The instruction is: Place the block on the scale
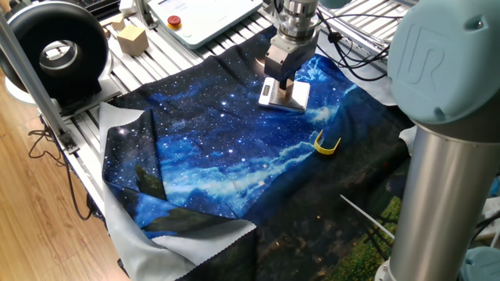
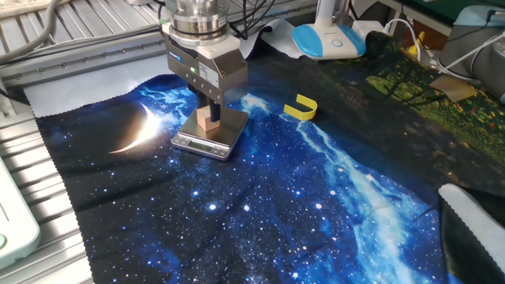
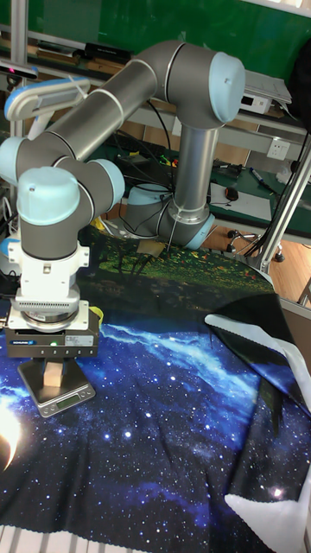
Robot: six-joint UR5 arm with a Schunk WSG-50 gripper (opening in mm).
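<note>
The small brown block (image 2: 208, 121) rests on the platform of the white scale (image 2: 210, 136), which lies on the starry blue cloth. My gripper (image 2: 210, 110) stands upright directly over it. Its dark fingers (image 2: 215, 105) reach down around the block and look closed against it. In the one fixed view the scale (image 1: 298, 94) shows under the gripper (image 1: 283, 80), and the block is mostly hidden there. The tall fixed view shows the block (image 3: 53, 373) on the scale (image 3: 67, 394) just below the gripper body.
A yellow curved piece (image 2: 301, 107) lies on the cloth to the right of the scale. A larger pale wooden block (image 1: 130, 37) sits on the slatted table at the back left, near a black ring device (image 1: 56, 51). A white-and-blue device (image 2: 330, 38) stands behind the cloth.
</note>
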